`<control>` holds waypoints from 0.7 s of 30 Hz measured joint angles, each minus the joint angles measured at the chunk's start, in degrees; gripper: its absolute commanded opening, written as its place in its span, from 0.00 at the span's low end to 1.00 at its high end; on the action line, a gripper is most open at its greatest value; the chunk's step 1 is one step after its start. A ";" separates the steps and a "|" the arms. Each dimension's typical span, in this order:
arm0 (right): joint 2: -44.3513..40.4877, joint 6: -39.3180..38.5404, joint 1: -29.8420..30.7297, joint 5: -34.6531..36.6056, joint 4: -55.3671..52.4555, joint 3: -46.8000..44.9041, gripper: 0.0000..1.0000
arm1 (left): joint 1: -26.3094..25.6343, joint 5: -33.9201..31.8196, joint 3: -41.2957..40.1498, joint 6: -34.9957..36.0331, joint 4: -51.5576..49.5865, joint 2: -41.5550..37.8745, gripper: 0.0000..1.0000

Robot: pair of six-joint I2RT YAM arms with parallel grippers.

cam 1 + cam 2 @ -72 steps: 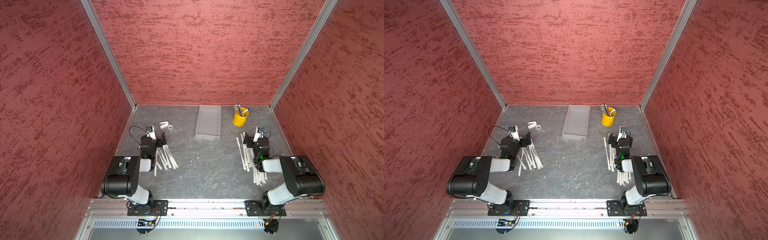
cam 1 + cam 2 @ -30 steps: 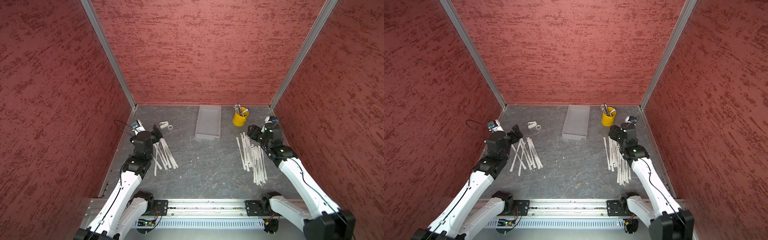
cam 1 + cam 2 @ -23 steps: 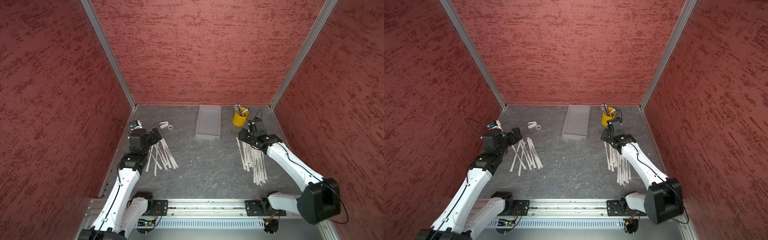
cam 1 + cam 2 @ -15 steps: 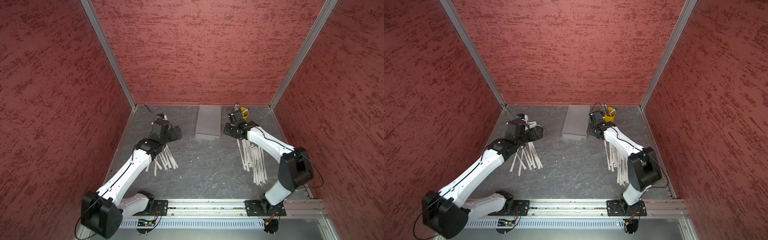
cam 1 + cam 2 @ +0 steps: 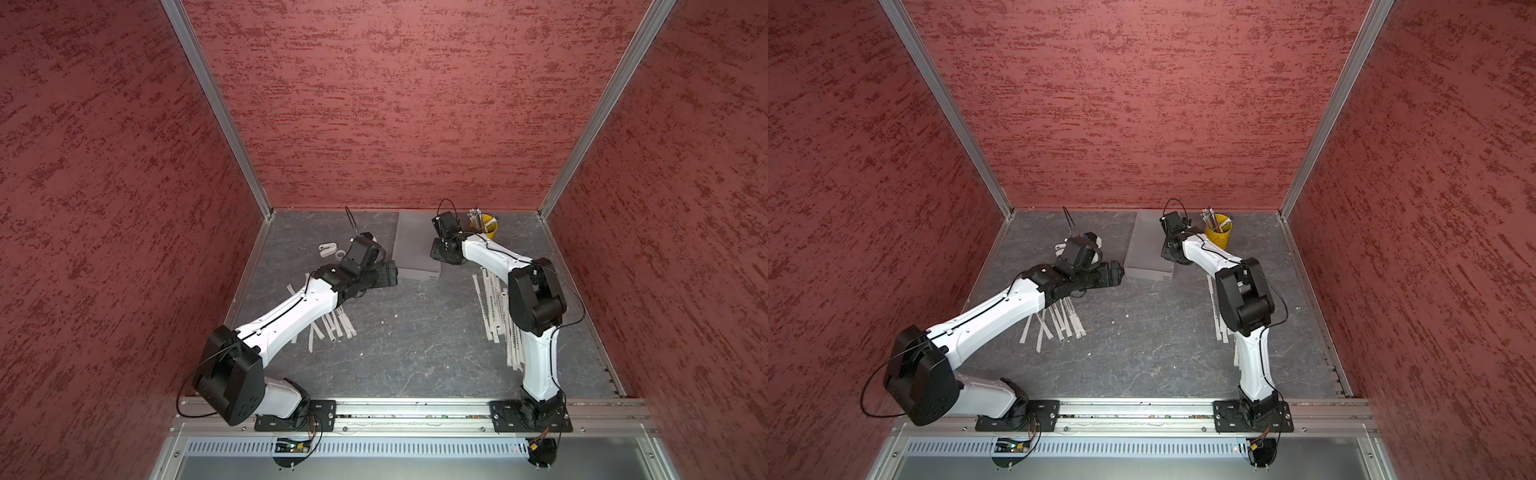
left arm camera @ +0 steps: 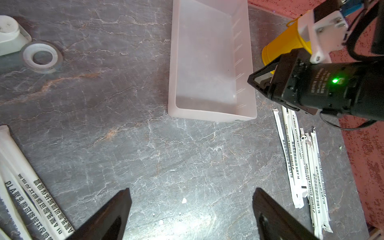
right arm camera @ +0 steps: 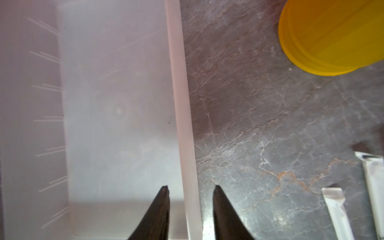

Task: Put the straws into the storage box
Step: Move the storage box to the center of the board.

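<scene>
Tabletop [image 5: 395,332]: right hand [image 7: 190,187] astride storage box [image 7: 178,104] wall

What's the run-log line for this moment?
left gripper: open, empty | right gripper: open, astride storage box side wall | storage box: empty | straws: two piles on table, none boxed

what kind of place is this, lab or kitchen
Most likely a robot test cell: red textured walls in aluminium framing, left arm and right arm bolted to a front rail, straws near a storage box.
</scene>
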 measured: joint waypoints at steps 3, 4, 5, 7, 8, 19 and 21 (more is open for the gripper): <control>1.62 -1.16 0.28 0.09 -0.07 0.00 0.17 | 1.18 1.01 0.00 -0.28 0.00 0.00 0.85; 2.12 -1.51 0.48 0.11 -0.11 0.00 0.12 | 1.70 1.40 0.00 -0.42 0.02 0.00 0.84; 2.49 -1.77 0.72 0.11 -0.07 0.00 0.08 | 2.32 1.66 -0.02 -0.50 0.02 0.00 0.84; 2.62 -2.71 1.38 0.70 -0.28 -0.07 0.03 | 3.30 2.08 -0.26 -0.81 0.39 -0.13 0.84; 2.62 -3.06 1.86 1.09 -0.33 -0.11 0.02 | 3.78 2.34 -0.50 -0.87 0.50 -0.37 0.84; -4.90 -2.29 11.58 6.58 -0.46 -11.56 0.00 | 7.56 2.93 -3.67 -1.29 0.83 -5.03 0.84; -7.52 -1.11 14.60 7.23 -0.83 -15.21 0.00 | 8.17 2.93 -4.39 -1.29 0.79 -5.99 0.84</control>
